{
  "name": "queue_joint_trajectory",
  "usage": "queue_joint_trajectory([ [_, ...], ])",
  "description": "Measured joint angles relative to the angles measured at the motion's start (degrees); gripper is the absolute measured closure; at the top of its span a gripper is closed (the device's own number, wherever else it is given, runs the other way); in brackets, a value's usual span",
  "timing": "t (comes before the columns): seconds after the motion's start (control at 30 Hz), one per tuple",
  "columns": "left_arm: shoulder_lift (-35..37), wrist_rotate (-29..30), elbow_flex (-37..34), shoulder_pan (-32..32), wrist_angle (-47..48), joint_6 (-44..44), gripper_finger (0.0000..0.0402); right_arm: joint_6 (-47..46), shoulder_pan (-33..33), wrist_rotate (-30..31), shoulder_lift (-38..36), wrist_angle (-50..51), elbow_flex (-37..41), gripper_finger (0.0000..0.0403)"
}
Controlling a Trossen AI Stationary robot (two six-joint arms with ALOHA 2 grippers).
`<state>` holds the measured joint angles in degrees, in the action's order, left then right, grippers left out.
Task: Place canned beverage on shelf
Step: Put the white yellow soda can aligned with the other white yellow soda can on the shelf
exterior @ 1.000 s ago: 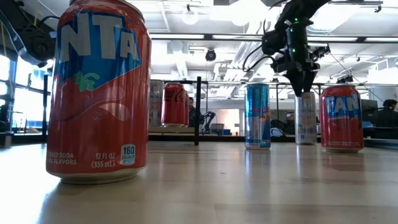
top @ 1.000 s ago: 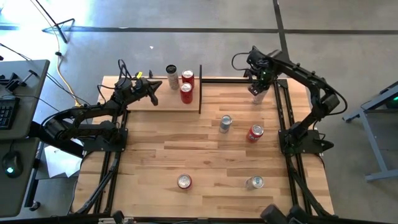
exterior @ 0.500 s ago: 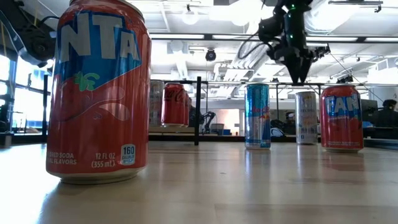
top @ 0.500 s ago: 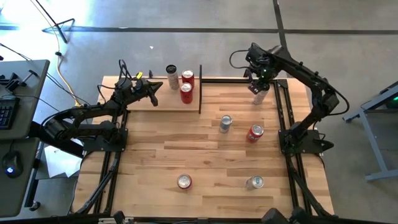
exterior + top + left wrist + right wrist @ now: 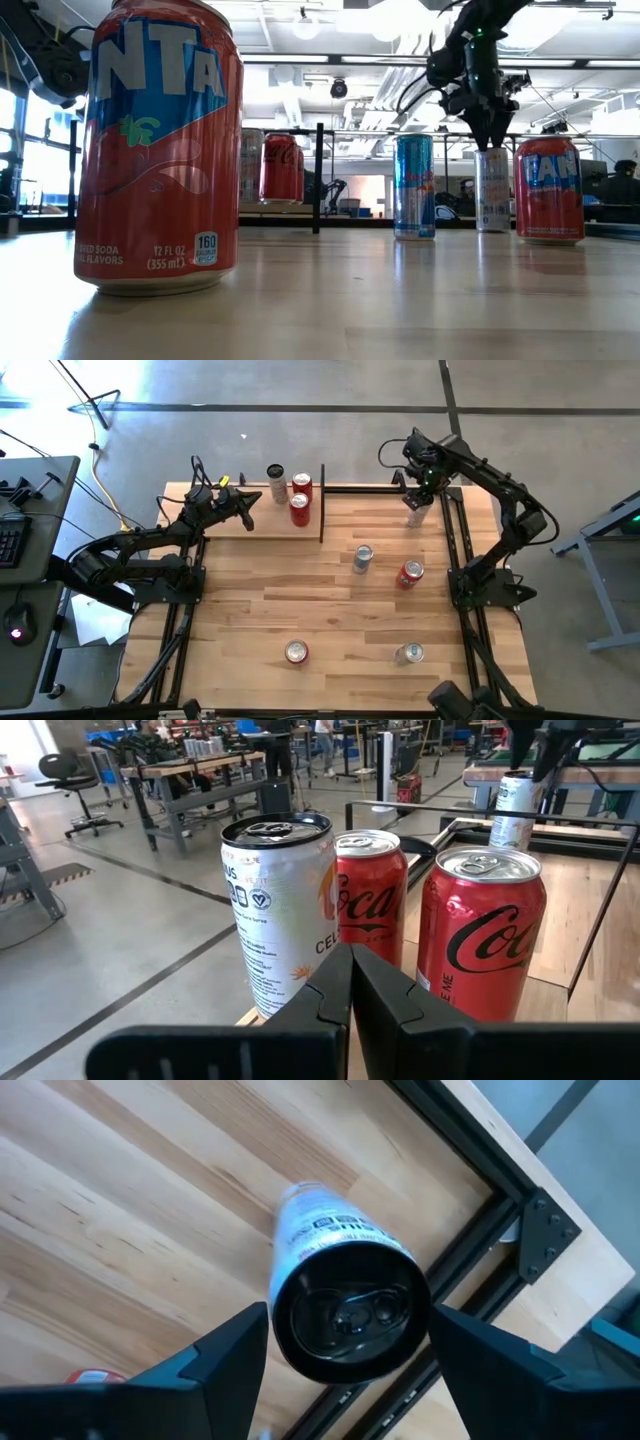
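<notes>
Right pincer [image 5: 417, 500] over the white can [image 5: 416, 516]

My fingers stand wide either side of its top (apparently not touching), at the worktop's [image 5: 320, 600] one o'clock corner; shelf [image 5: 262, 524] at eleven, beside my shut left pincer [image 5: 250, 495].

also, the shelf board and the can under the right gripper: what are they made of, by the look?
Shelf: pale wood board with visible grain and a matte look; thin black uprights, probably metal rod. White can: likely aluminium, with a printed white glossy wall and a dark stamped lid with pull tab. The right gripper hangs open above it.
</notes>
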<state>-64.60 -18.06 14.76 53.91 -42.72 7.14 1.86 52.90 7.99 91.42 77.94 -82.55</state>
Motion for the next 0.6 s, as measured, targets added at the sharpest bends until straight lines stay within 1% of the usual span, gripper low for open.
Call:
queue_joint_trajectory([
  [0.37,0.0,0.0,0.0,0.0,0.1,0.02,0.0401,1.19,0.04,-0.4,0.02,-2.39,0.35,0.0142],
  [0.6,0.0,0.0,0.0,0.0,0.55,0.07,0.0401,1.65,0.44,3.7,-0.33,-3.92,4.1,0.0142],
])
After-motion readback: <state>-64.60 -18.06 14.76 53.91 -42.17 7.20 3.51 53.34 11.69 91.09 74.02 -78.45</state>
